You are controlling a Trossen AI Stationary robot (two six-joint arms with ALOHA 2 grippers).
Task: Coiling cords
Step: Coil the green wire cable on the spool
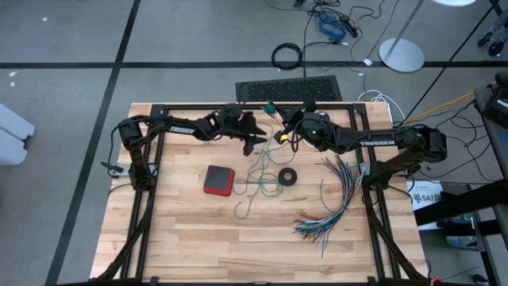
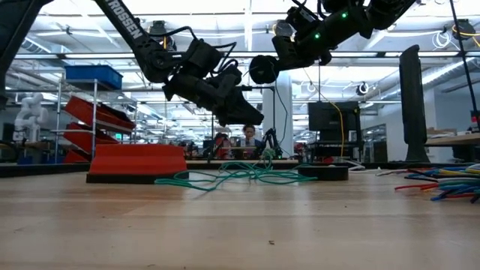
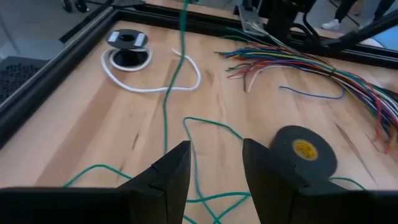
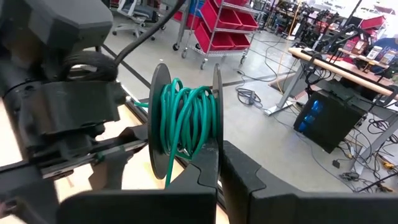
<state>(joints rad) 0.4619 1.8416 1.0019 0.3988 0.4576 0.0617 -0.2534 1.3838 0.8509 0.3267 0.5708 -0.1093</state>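
Two arms meet at the high view's upper centre: the right gripper (image 4: 217,163) is clamped on a spool (image 4: 185,122) partly wound with green cord (image 1: 252,191), whose slack trails mid-table. The left gripper (image 3: 214,171), jaws apart, hovers above; next, it likely must feed cord.

Smooth grey floor (image 1: 63,95) crossed by dark seams surrounds the pale wooden table (image 1: 238,238). Beyond it, a metal rack of red bins (image 4: 227,25), bright ceiling strip lights (image 2: 247,7), cluttered workbenches (image 4: 348,68).

"TROSSEN" on left arm (image 1: 181,125), same on right arm (image 1: 375,142) (white lettering)
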